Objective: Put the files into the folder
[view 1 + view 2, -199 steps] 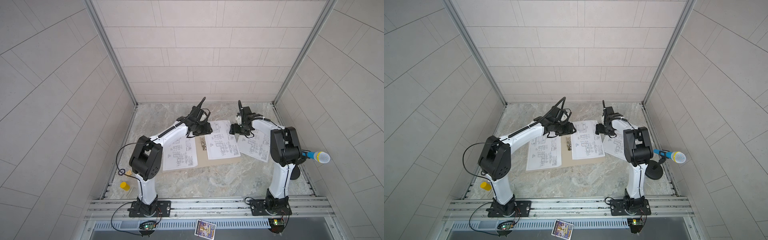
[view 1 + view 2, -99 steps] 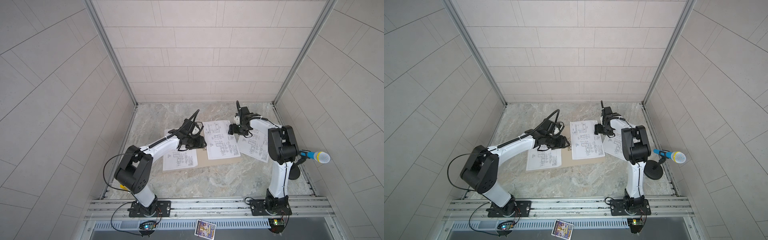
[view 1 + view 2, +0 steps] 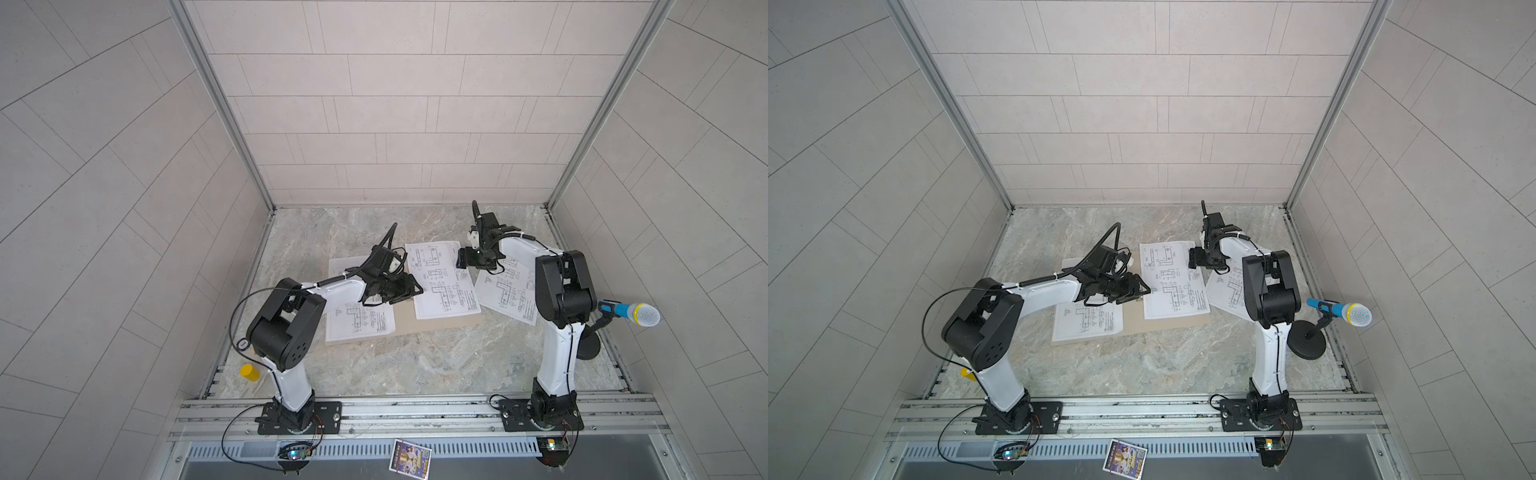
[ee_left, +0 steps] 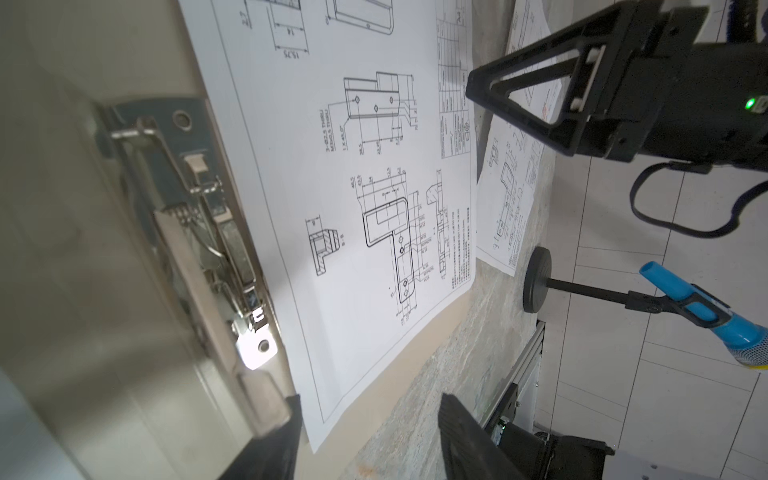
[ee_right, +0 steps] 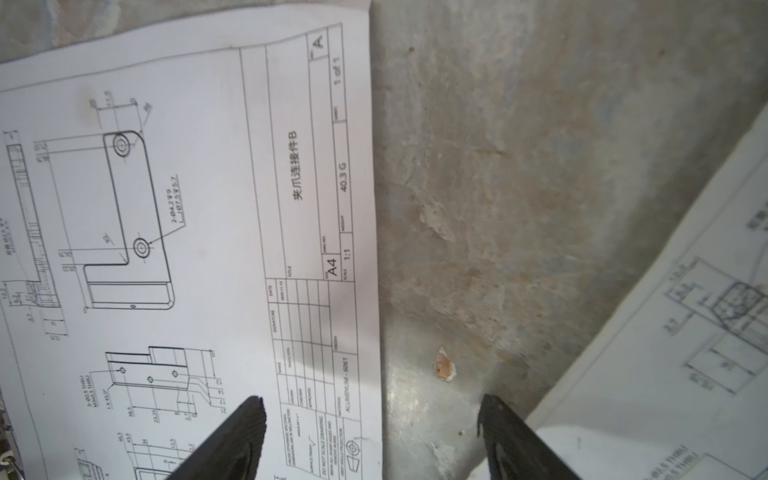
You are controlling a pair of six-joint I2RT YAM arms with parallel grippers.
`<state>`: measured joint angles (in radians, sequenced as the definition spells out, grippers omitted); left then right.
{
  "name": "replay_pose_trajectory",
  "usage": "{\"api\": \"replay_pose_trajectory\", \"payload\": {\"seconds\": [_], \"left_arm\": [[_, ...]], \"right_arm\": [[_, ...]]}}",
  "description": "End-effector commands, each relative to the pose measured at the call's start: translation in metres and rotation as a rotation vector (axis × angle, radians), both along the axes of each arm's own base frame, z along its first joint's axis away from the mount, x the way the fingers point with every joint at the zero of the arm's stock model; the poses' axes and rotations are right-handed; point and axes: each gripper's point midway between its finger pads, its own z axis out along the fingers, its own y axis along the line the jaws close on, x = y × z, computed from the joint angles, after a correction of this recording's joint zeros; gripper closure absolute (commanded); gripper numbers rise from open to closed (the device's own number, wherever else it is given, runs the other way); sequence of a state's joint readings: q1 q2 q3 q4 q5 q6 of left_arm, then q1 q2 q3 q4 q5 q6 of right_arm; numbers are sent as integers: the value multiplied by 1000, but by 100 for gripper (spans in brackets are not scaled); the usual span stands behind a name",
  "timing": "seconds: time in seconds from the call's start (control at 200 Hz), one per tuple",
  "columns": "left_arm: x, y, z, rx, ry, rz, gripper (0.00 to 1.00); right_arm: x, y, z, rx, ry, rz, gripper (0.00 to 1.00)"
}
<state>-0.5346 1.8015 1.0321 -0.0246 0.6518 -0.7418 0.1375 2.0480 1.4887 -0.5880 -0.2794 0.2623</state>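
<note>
Files (image 3: 440, 278): two sheets on open folder (image 3: 440, 325) mid-table, third off it toward right edge, on grey marble table (image 3: 415, 365) (pale tiled walls (image 3: 395, 104) around). Left end effector (image 4: 370, 399) spread near folder clip (image 4: 208, 232); right end effector (image 5: 372, 399) spread above sheet edge.

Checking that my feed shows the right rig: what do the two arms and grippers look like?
The left arm and right arm have white links with black joint housings. A black ribbed cable arcs off the left wrist. The left gripper and right gripper are black, with hollow triangular fingers.
</note>
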Motion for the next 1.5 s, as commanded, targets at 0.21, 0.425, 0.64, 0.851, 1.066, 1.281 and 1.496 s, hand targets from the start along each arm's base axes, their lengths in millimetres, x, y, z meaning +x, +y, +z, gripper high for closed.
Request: {"api": "replay_pose_trajectory", "payload": {"seconds": [0.21,0.425,0.64,0.851,1.066,1.281,1.496], "left_arm": [[44,2,17,-19,-56,45,41],[69,11,9,-5,-45,89,41],[78,12,-2,14,-37,78,41],[83,19,5,6,-53,93,41],[83,21,10,9,-58,89,41],[81,22,14,-1,-64,93,41],[80,24,14,0,-64,97,41]], "right_arm": [[-8,-5,-6,-37,30,13,18],[-13,-11,-11,-77,45,28,18],[-14,-10,-15,-74,60,29,18],[-11,6,-13,-36,55,66,18],[-3,22,-11,33,47,71,19],[-2,27,-9,57,46,81,19],[-3,43,-8,107,43,129,20]]}}
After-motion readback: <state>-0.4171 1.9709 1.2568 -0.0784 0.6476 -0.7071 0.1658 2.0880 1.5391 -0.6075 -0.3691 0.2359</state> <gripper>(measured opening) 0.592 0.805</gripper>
